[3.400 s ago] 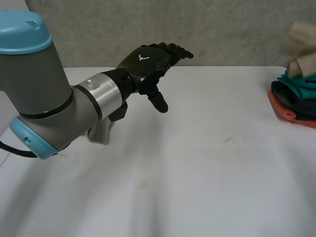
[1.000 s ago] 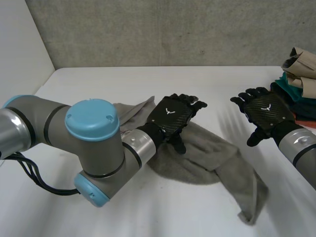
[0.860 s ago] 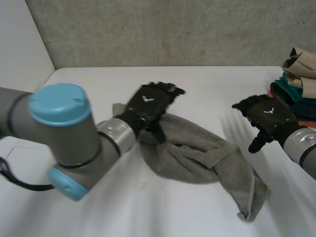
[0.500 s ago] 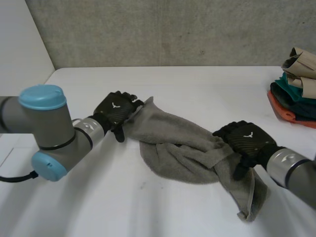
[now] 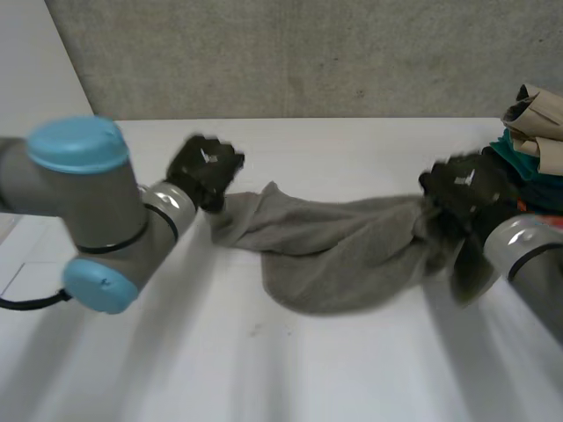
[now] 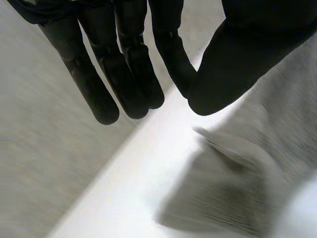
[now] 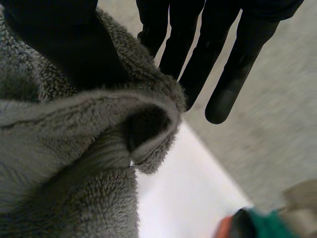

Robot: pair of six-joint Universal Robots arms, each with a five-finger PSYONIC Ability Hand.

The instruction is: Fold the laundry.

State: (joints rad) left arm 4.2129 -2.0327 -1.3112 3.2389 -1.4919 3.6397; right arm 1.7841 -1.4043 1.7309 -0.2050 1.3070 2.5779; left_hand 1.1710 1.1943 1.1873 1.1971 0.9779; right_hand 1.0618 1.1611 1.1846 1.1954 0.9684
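Right hand (image 7: 208, 29) thumb pinches towel (image 7: 74, 163), clear in wrist view.

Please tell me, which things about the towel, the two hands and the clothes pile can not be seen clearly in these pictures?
- Grip of the left hand: head view, its back covers where it meets the grey towel.
- Corners of the towel: head view, bunched folds and the right hand hide them.
- The clothes pile: head view, cut off by the edge; its pieces cannot be counted.
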